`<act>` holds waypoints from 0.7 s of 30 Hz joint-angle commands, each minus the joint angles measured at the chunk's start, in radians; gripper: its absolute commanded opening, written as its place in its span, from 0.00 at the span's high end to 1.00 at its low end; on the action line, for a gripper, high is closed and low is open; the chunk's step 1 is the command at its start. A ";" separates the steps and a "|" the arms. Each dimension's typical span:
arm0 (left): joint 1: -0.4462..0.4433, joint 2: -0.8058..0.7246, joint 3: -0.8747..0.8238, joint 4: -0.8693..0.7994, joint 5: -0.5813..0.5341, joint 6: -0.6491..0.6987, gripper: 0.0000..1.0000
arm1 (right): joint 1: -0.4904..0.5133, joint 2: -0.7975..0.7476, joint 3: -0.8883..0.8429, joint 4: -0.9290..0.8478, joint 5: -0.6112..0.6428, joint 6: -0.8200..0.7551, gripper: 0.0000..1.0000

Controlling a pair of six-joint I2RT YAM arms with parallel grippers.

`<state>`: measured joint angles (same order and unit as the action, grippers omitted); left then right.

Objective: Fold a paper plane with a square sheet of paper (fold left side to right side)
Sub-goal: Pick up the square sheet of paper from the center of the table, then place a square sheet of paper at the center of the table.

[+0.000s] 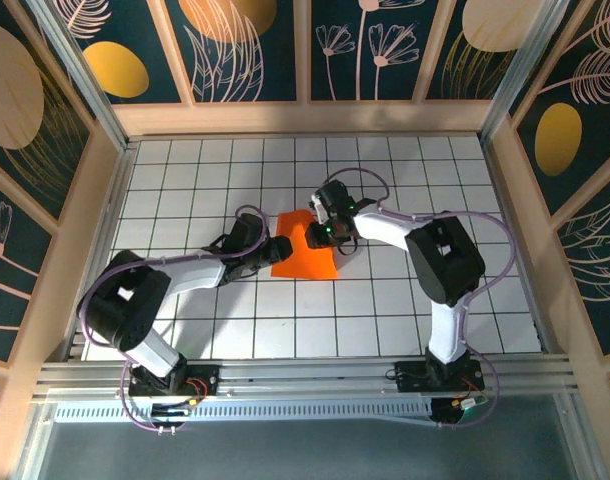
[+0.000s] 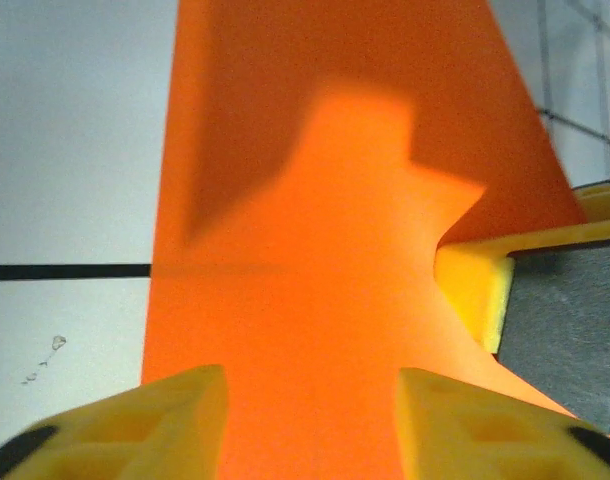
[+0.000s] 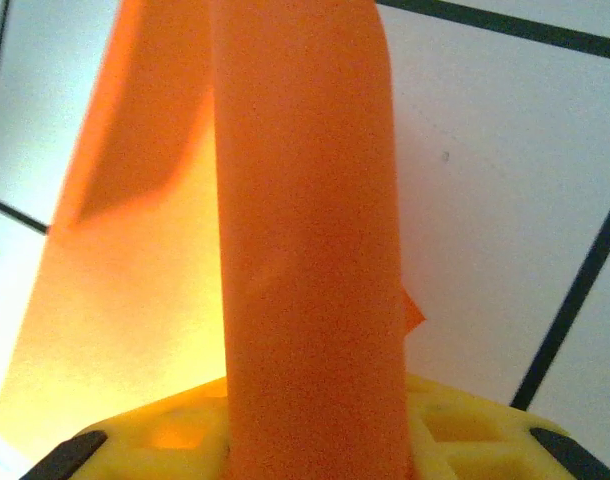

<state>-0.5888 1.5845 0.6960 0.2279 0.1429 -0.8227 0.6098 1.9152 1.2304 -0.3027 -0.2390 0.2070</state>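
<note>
The square sheet of paper (image 1: pixel 303 256), bright orange, lies near the middle of the white gridded desk (image 1: pixel 405 320). It is mostly flat, with one part lifted off the desk. The left end effector (image 1: pixel 277 250) moves above the sheet's left edge. Seen from the left wrist, its yellow fingers (image 2: pixel 175 420) stand spread, with flat paper running between them. The right end effector (image 1: pixel 323 235) is at the sheet's far right corner. Seen from the right wrist, a raised, curled band of the sheet rises between its fingers (image 3: pixel 465 430). Whether they clamp the band cannot be told.
</note>
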 commanded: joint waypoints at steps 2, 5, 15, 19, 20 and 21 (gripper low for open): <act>0.073 -0.125 -0.095 0.057 0.010 0.033 0.38 | -0.057 -0.106 -0.065 0.107 -0.237 0.024 0.68; 0.144 -0.222 -0.193 0.175 0.089 0.027 0.28 | -0.131 -0.162 -0.105 0.149 -0.350 0.026 0.71; 0.192 -0.533 -0.321 0.485 0.272 0.110 0.01 | -0.248 -0.393 -0.099 0.074 -0.660 -0.114 0.72; 0.191 -0.558 -0.270 0.503 0.371 0.151 0.01 | -0.245 -0.479 -0.094 0.059 -0.823 -0.145 0.72; 0.192 -0.555 -0.258 0.509 0.394 0.156 0.01 | -0.243 -0.497 -0.095 0.068 -0.849 -0.141 0.72; 0.191 -0.549 -0.245 0.519 0.416 0.160 0.01 | -0.241 -0.516 -0.098 0.078 -0.879 -0.134 0.72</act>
<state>-0.4026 1.0325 0.4072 0.6598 0.4461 -0.7113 0.3630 1.4517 1.1126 -0.2142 -0.9493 0.1055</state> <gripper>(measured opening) 0.988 0.277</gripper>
